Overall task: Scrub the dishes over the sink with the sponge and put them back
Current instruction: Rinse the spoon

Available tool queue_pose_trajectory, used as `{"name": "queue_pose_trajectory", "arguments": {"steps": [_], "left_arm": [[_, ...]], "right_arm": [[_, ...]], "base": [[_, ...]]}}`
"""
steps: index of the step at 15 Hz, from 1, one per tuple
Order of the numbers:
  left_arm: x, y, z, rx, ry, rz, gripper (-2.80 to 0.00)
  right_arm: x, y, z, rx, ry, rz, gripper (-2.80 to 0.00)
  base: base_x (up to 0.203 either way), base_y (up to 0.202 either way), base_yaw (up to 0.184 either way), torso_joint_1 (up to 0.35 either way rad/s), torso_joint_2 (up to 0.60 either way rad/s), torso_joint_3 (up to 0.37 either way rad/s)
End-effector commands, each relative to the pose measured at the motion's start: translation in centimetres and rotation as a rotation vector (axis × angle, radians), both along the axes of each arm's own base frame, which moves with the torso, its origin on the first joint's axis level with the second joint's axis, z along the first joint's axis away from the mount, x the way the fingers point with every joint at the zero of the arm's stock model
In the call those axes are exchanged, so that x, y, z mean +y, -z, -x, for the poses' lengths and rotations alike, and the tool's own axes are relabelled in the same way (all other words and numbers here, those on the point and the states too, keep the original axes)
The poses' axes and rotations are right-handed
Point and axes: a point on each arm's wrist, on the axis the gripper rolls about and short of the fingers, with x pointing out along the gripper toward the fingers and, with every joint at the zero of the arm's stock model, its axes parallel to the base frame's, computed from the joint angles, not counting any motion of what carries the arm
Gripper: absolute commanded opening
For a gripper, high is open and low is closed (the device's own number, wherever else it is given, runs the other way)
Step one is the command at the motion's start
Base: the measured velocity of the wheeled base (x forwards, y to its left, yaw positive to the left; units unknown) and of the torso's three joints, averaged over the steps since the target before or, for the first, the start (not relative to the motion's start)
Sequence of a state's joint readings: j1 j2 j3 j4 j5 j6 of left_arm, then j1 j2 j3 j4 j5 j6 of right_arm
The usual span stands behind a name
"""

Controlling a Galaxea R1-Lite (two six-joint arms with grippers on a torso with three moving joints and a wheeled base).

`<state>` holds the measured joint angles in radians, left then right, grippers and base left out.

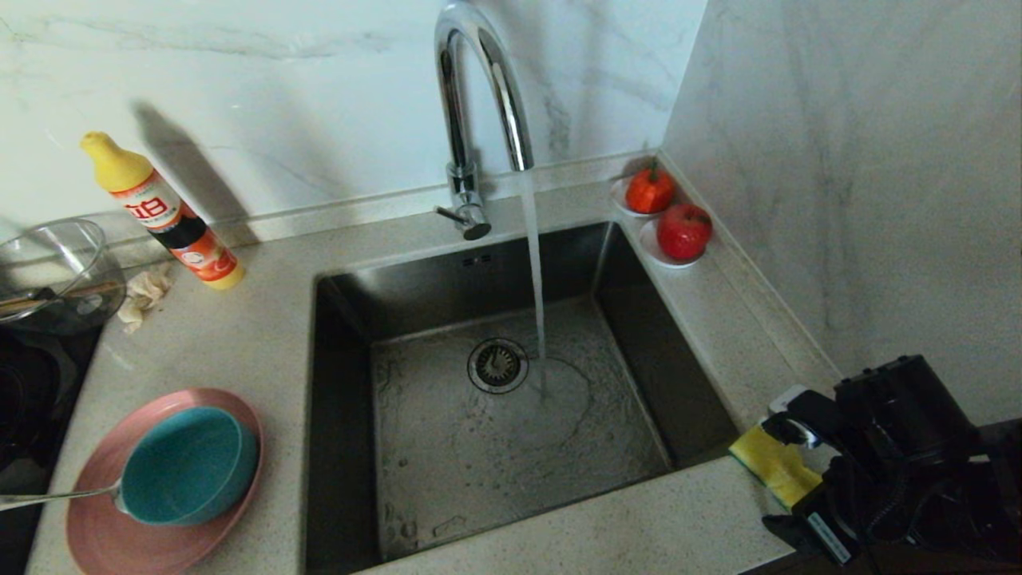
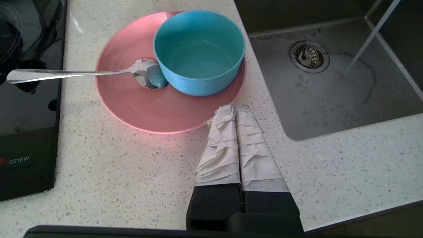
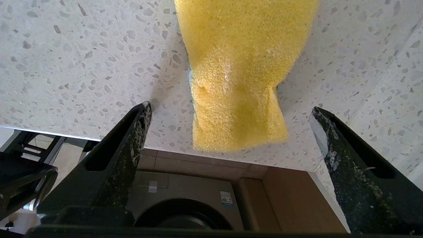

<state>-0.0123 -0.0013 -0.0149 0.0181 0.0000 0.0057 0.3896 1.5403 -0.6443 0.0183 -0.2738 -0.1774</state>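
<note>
- At five o'clock in the head view, on the near right corner of the speckled tabletop (image 1: 263,343), the right tool (image 3: 231,130) hangs over the sponge (image 1: 778,465), its two black fingers (image 3: 130,138) spread wide apart with the yellow foam lying between them, untouched on either side.
- The sponge lies yellow face up near the tabletop's front edge, just right of the sink's near right corner.
- At eight o'clock, the pink plate (image 1: 100,527) sits on the tabletop left of the sink, with the teal bowl (image 1: 188,463) standing upright on it and the spoon (image 1: 56,497) resting its scoop against the bowl, handle pointing out to the left past the plate's rim.
- The left tool (image 2: 235,110) hovers just short of the plate's near rim, its two tape-wrapped fingers (image 2: 221,148) pressed together and holding nothing.
- At the centre, the sink (image 1: 343,319) takes a running stream of water landing just right of the drain (image 1: 497,365).
- At twelve o'clock the tap (image 1: 479,104) arches over the basin.
- At ten o'clock stand a detergent bottle (image 1: 164,216) and a glass bowl (image 1: 52,271); at two o'clock, two red fruits (image 1: 683,230) sit on small saucers.
</note>
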Motion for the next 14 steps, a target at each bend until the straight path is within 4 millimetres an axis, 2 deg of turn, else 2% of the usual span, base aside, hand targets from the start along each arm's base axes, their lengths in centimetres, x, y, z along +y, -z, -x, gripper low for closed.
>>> {"name": "queue_pose_trajectory", "arguments": {"steps": [1,7,8,14], "left_arm": [[0.00,0.03,0.01,-0.001,0.001,0.000,-2.80],[0.00,0.00,0.02,-0.002,0.000,0.000,-2.80],[0.00,0.00,0.02,-0.002,0.000,0.000,-2.80],[0.00,0.02,0.01,-0.001,0.000,0.000,-2.80]], "right_arm": [[0.01,0.16,-0.12,0.007,0.001,0.006,0.00],[-0.07,-0.04,0.06,0.000,0.003,0.006,0.00],[-0.08,-0.07,0.09,0.000,0.003,0.006,-2.80],[-0.01,0.01,0.27,0.010,0.016,-0.005,-2.80]], "base": [[0.000,0.000,0.000,0.000,0.00,0.000],[0.000,0.000,0.000,0.000,0.00,0.000],[0.000,0.000,0.000,0.000,0.00,0.000],[0.000,0.000,0.000,0.000,0.00,0.000]]}}
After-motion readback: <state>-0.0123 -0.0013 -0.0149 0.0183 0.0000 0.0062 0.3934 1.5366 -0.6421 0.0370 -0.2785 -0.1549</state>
